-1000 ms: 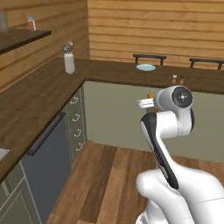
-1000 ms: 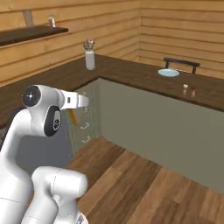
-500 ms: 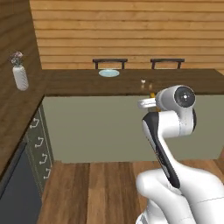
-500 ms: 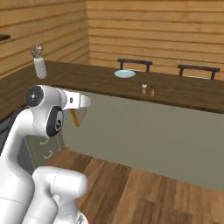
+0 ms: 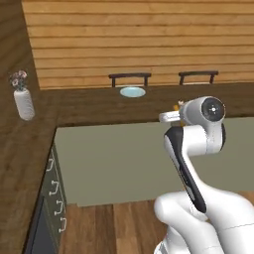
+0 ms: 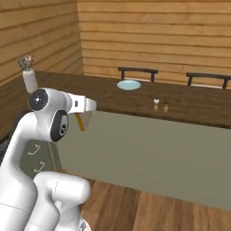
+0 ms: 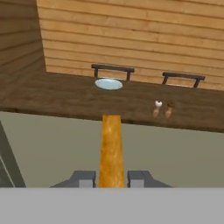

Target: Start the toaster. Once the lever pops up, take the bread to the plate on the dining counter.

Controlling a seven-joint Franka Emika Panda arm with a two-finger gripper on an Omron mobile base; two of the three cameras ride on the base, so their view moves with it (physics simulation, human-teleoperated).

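Gripper [image 7: 111,178] clamps one bread slice [image 7: 111,148] edge-on between both fingers, held in the air short of the dining counter [image 7: 52,98]. Slice: thin, orange-tan, grainy. One pale plate [image 7: 108,84] sits at the counter's far edge; two shakers [image 7: 162,108] stand near its front edge; two chairs [image 7: 113,69] stand behind.

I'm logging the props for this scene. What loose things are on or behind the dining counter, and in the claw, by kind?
Plate: 1
Small shakers: 2
Vase with flowers: 1
Chairs: 2
Bread, gripped in the claw: 1
Total: 7
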